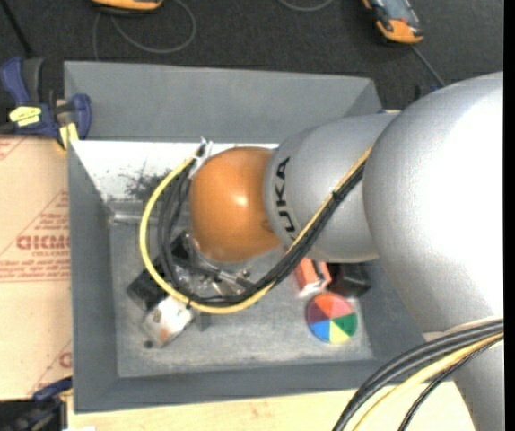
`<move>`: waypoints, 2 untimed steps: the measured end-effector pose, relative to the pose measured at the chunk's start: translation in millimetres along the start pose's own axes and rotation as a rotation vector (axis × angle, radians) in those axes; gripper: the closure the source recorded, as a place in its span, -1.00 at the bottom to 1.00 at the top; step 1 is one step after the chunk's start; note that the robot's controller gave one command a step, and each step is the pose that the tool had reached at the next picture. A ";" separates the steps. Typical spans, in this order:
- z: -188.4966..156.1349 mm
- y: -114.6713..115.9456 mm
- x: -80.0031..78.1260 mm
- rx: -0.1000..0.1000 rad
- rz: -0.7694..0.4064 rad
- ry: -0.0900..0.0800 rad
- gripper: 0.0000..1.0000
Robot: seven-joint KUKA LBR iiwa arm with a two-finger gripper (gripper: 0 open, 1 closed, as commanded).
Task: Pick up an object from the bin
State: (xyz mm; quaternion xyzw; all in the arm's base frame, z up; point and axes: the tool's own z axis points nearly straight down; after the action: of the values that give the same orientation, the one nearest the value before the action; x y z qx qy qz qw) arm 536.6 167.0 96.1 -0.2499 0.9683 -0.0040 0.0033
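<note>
My gripper (207, 280) reaches down into the left middle of the bin, mostly hidden under the arm's orange dome. Just below and left of it lies a small white block-like thing (169, 319) with a dark end. A black flat piece (142, 288) lies close to the gripper's left. Whether anything is held is hidden from view.
A round disc with coloured segments (332, 320) lies at the bin's lower right. Above it are an orange-red piece (309, 276) and a black thing (353, 282), partly under the arm. The arm and its yellow cable cover the bin's middle and right.
</note>
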 end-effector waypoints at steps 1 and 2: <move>-34.1 2.9 -1.5 -0.009 0.004 0.008 1.00; -53.8 2.3 -19.1 -0.005 0.043 -0.009 1.00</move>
State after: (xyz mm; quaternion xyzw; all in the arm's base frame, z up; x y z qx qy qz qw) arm 551.7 178.6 150.0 -0.2291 0.9734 -0.0002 0.0069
